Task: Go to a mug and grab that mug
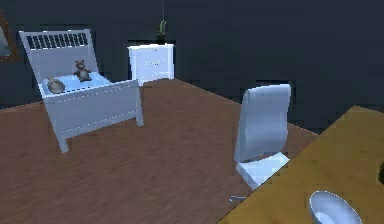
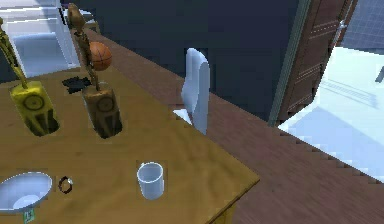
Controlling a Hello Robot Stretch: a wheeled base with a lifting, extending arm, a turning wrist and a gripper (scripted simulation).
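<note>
Bowl (image 2: 25, 190) sits on the worktop (image 2: 190, 140), arm side view's bottom left. White mug (image 2: 150, 180) stands upright right of it, near the worktop's corner, with a small ring (image 2: 66, 184) between them. Yellow statuette (image 2: 35, 108) and brown statuette (image 2: 103, 110) stand farther back. Chair (image 2: 197, 90) is beside the worktop. Claw state: cannot tell.

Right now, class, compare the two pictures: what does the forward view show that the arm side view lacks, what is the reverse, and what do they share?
Forward view: a white bed with a teddy bear, and a white dresser topped by a plant. Arm side view: the white mug, a yellow figurine, a brown figurine, an orange ball and a brown door. Shared: the wooden table, the white chair and, probably, the pale bowl.
</note>
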